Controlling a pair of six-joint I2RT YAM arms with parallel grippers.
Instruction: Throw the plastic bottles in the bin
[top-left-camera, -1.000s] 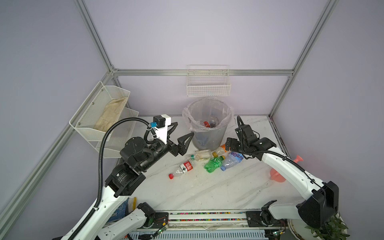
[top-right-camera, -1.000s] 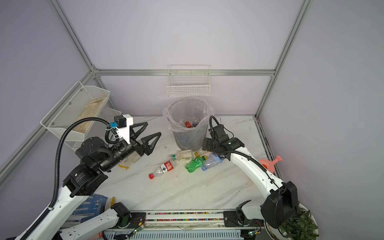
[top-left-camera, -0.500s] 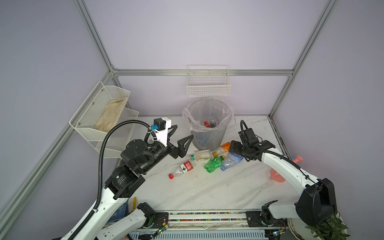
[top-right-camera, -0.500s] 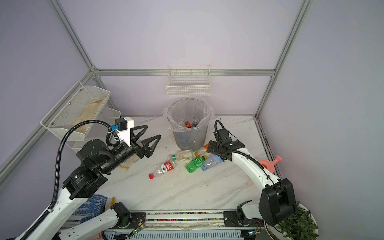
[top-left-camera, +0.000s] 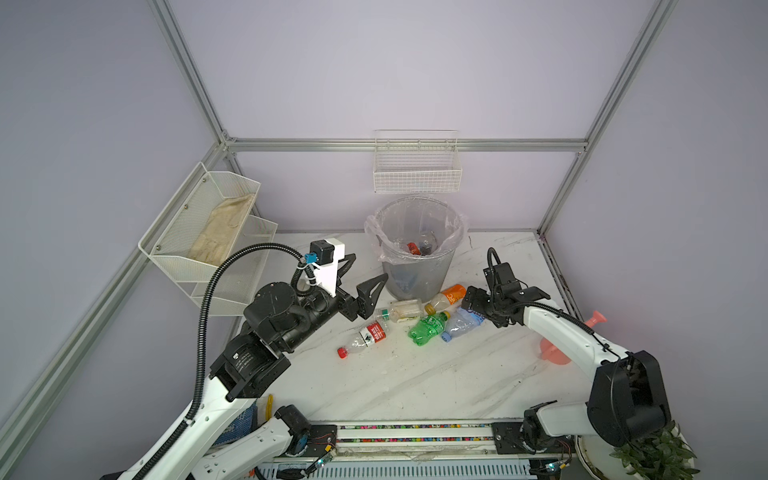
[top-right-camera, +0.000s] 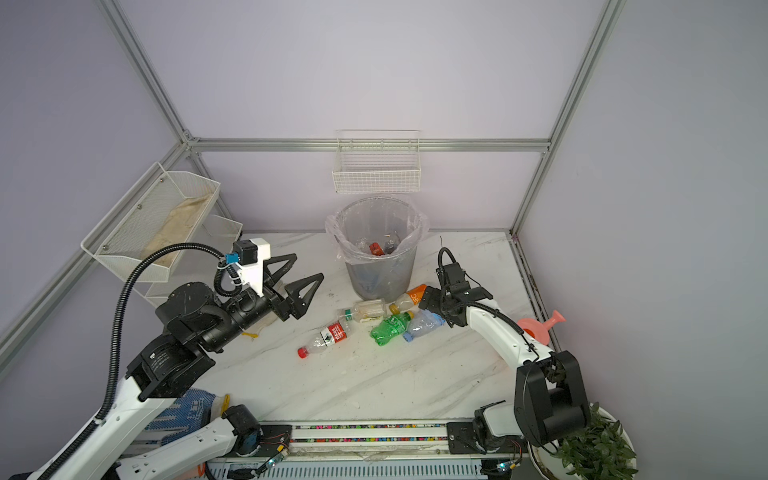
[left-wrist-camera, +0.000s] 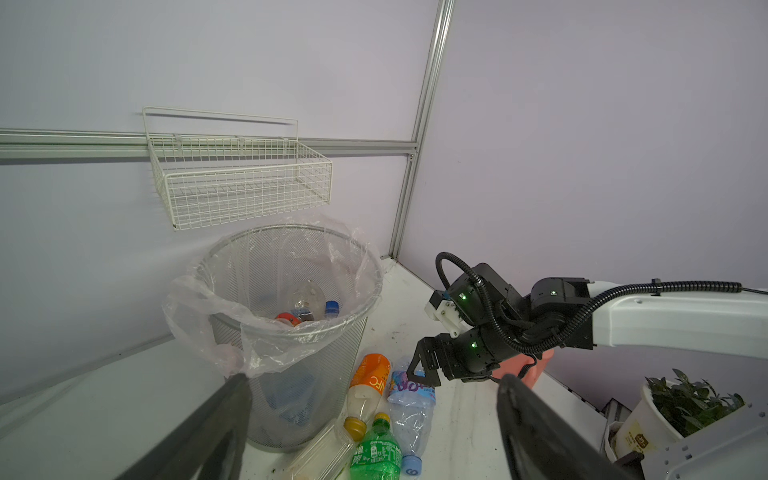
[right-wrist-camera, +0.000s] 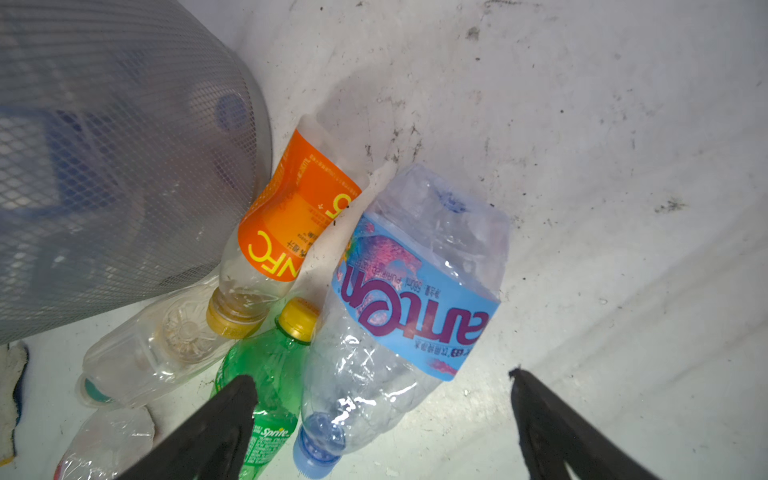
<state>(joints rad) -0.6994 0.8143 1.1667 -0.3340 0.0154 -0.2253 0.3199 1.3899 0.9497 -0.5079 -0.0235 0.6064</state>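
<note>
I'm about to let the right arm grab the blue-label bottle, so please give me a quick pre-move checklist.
1. right gripper open: ok.
2. blue-label bottle lies ahead of its open jaws: ok.
3. green bottle clear of the grasp: not ok, it lies against that bottle, near one jaw.
4. left gripper open, empty, beside the bin, not over it: ok.
5. Room in the bin: ok, only a few bottles at its bottom.

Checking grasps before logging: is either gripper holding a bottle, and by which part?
Nothing is held: the left gripper and right gripper are both open.
</note>
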